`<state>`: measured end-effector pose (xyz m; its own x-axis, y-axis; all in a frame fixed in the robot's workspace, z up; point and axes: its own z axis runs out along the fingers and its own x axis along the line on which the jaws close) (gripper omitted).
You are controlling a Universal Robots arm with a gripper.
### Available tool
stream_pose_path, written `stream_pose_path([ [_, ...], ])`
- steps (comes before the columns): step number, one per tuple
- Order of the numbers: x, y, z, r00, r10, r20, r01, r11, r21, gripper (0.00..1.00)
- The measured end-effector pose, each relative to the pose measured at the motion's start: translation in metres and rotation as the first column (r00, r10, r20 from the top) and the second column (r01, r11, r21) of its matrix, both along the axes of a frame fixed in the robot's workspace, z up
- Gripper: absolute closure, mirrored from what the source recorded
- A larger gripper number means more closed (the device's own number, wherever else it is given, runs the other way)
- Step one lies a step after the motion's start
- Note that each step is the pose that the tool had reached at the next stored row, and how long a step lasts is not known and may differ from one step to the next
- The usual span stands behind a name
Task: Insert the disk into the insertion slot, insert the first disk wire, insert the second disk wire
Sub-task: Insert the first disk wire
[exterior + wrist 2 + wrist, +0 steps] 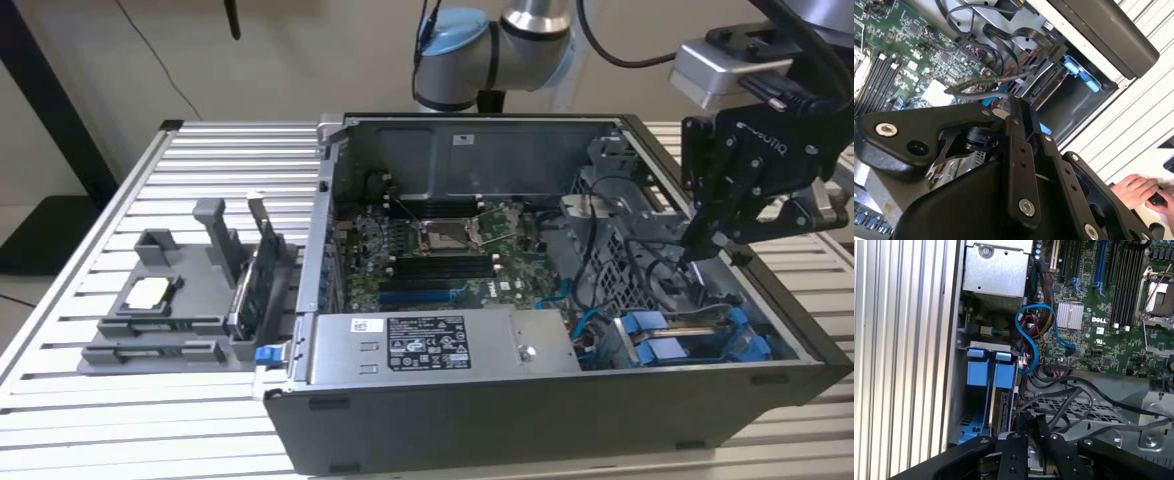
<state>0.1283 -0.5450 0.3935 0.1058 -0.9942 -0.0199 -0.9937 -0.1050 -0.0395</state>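
Disk stands edge-on in the insertion slot, framed by its bright blue carrier, at the near corner of the open computer case on the exterior view's right. Just beside it in the first wrist view, a second blue handle fronts a space that looks hollow (its floor shows dark blue).

The gripper hangs inside the case just on the far side of the slot, tips pointing down among a tangle of black wires. Its fingers are drawn almost together with only a thin gap between them. Whether a wire end is pinched there I cannot tell.

A blue data cable loops up from near the slot and ends in a dark plug over the motherboard. The grey labelled power-supply box lies along the case's near edge, to the exterior view's left of the slot.

On the ribbed metal counter, to the exterior view's left of the case, a grey holder carries small parts. In the second wrist view a person's hand lies beyond the case wall.
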Motion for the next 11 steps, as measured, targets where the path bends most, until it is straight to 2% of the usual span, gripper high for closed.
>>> stream_pose_path([
  [11,0.0,-0.0084,-0.0044,1.0,-0.004,0.0,0.004,1.0,0.0002,0.81],
])
